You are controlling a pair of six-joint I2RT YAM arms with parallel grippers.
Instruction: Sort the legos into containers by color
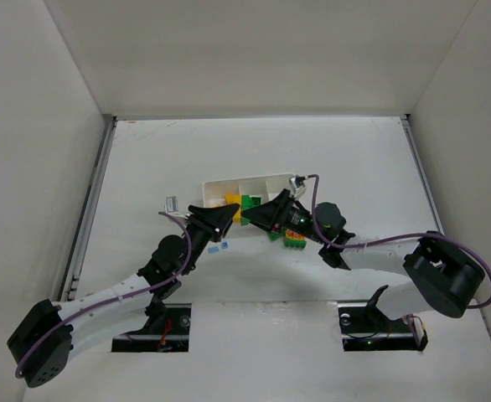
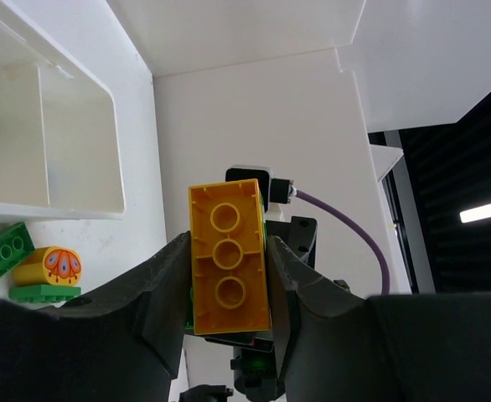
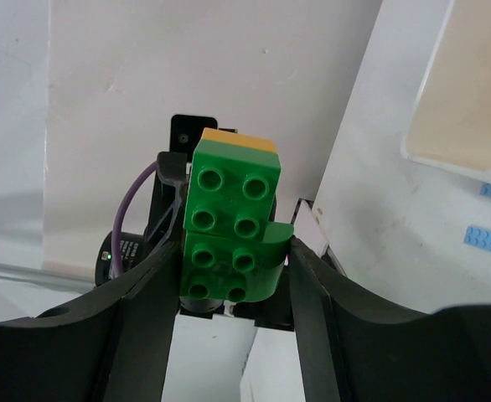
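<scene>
Top view: both arms are reached out over the table [image 1: 354,167], with the two claws set nose to nose at the near wall of the white tray [image 1: 271,182], which lies at 12 o'clock of them. Left claw [image 1: 225,217]: clamped on a yellow-orange brick [image 2: 229,268]. In the left wrist view the brick is held lengthwise between both fingers [image 2: 166,301], with its hollow underside and three round tubes turned to the camera, clear of the table. Right claw [image 1: 261,212]: clamped on a green brick stack [image 3: 233,222]. In the right wrist view two studded green pieces are seen joined, the lower one rounded at one corner and touched on both sides by the fingers; an orange sliver is seen along the stack's far top edge. The two held loads are close together, at 9 and 3 o'clock of each other; which compartment lies beneath them cannot be told. Loose on the table: two light blue bricks [image 1: 214,249] are noted at 6 o'clock of the left claw, near it. A cluster of green and orange bricks [image 1: 294,239] is noted at 4 o'clock of the right claw, just outside the tray. In the left wrist view this cluster is resolved as a studded green brick, a flat green plate and a rounded yellow piece printed with an orange pattern, all beside the tray's outer wall
</scene>
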